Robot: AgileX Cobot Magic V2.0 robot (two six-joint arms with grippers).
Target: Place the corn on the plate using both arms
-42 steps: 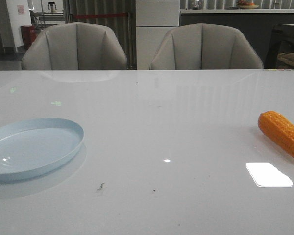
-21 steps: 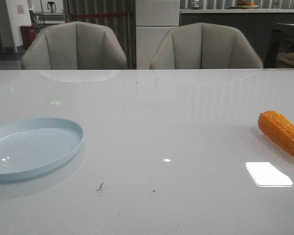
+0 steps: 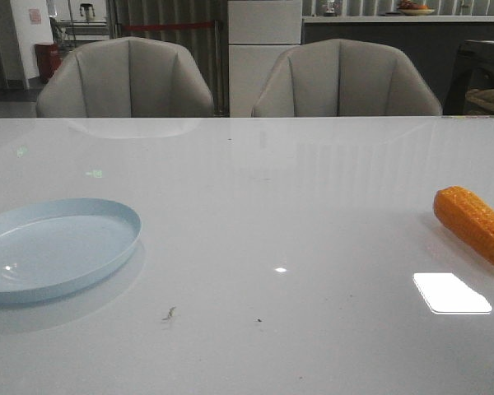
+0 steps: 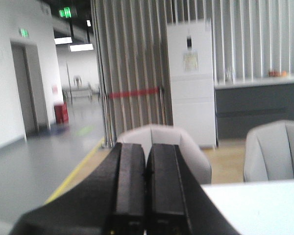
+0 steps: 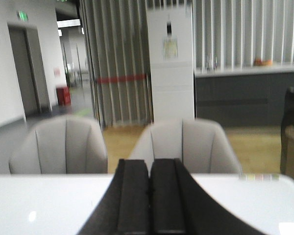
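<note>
Unmoved: bumpy orange corn, smooth plate

white glossy table: reflecting lights and chairs;
round pale blue plate: looking smooth, faintly shiny;
orange bumpy corn cob: looking plastic, rough;
grey padded chairs: looking matt

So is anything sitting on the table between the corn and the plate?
Nothing visible. The corn lies at the table's right edge and the plate at its left; the surface between them shows only glare and small specks.
</note>
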